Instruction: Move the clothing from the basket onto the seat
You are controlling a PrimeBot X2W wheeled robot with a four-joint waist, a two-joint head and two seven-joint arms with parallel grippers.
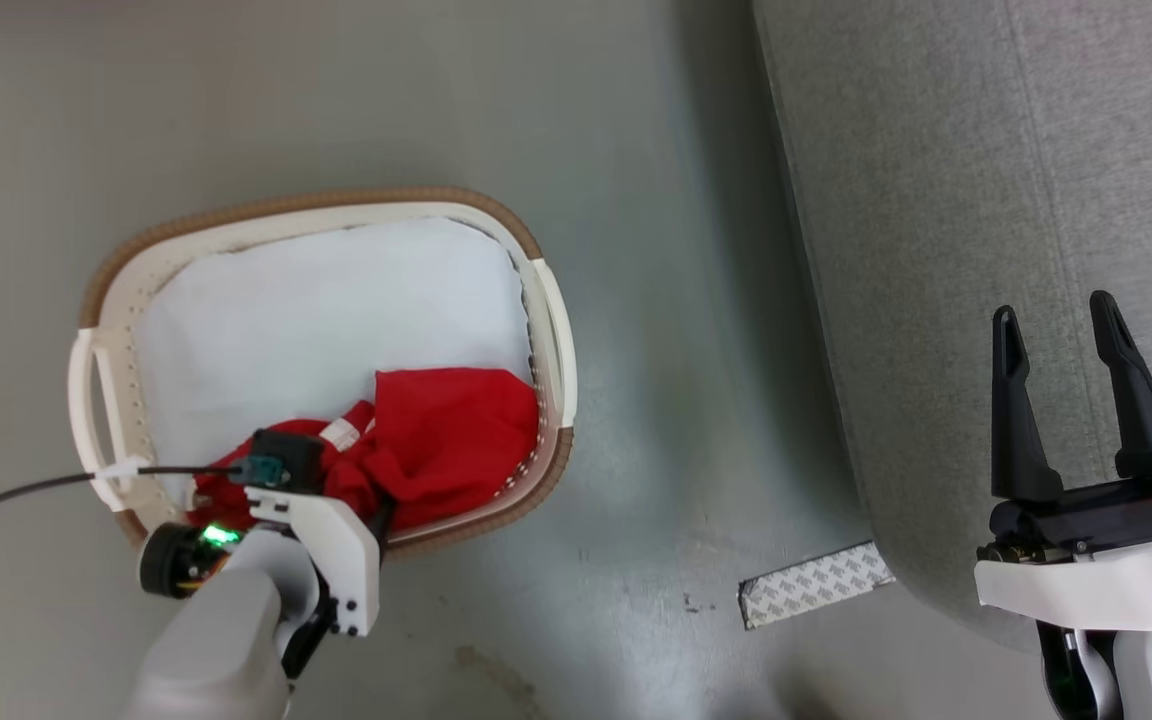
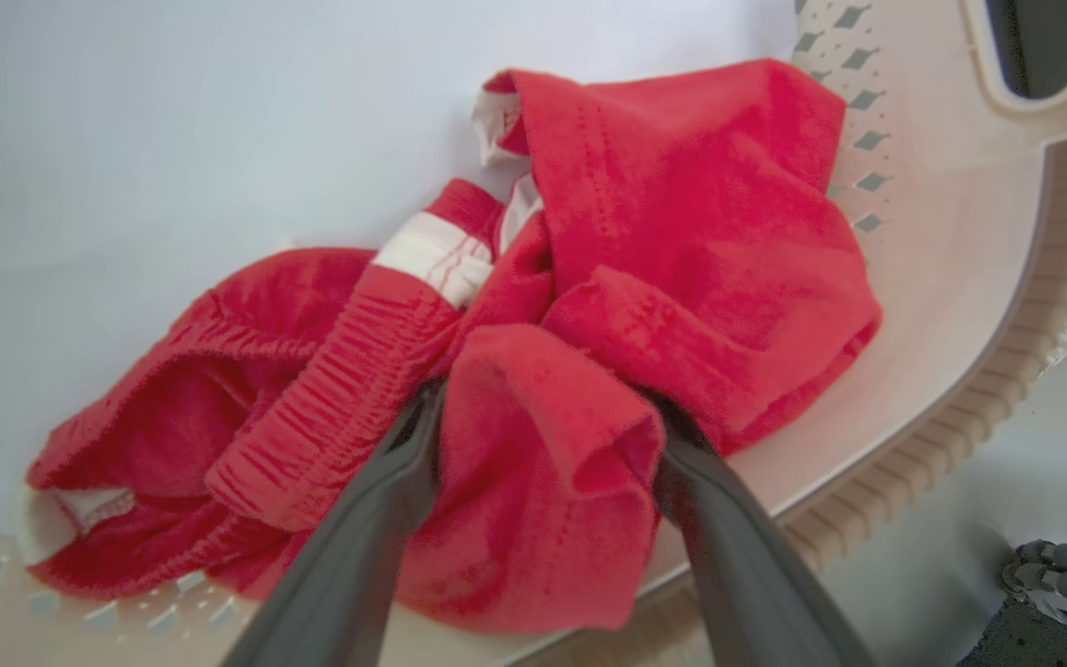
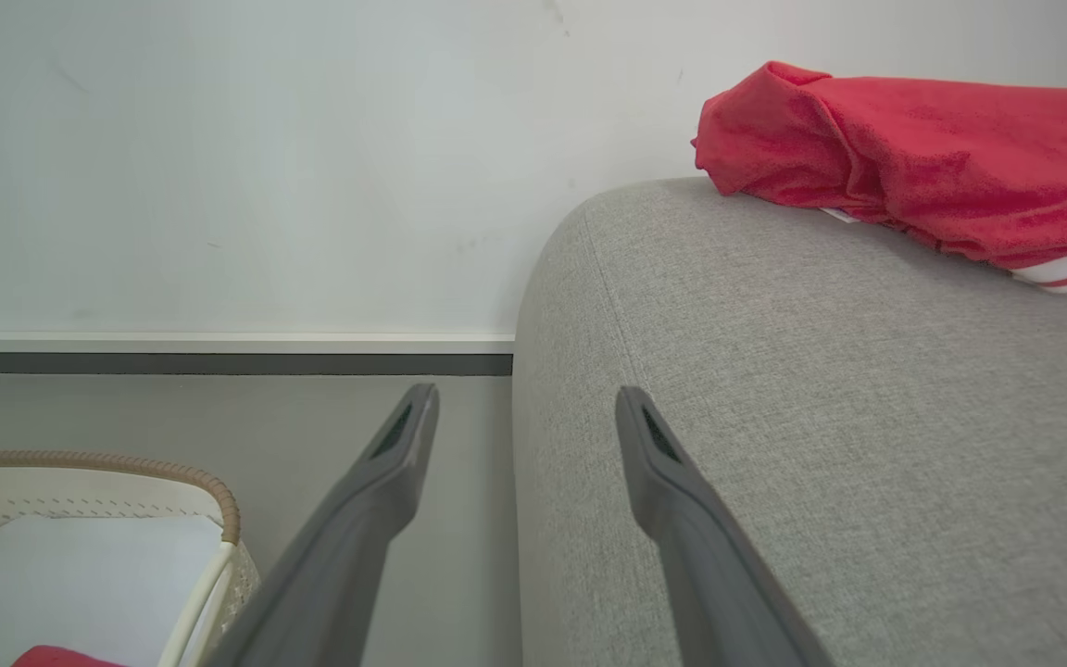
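**Red clothing (image 1: 446, 440) bunched in the basket (image 1: 336, 200), left claw (image 2: 543, 408) in it**

The heap lies on the white lining (image 1: 316, 310) at the basket's end nearest the robot, against the perforated wall. The left claw's two fingers (image 2: 357, 556) sit open on either side of a fold, not yet gripping it. The right claw (image 1: 1054, 310) hangs spread open and empty above the grey seat (image 1: 936, 150) edge. Another red garment (image 3: 913, 148) lies on the seat.
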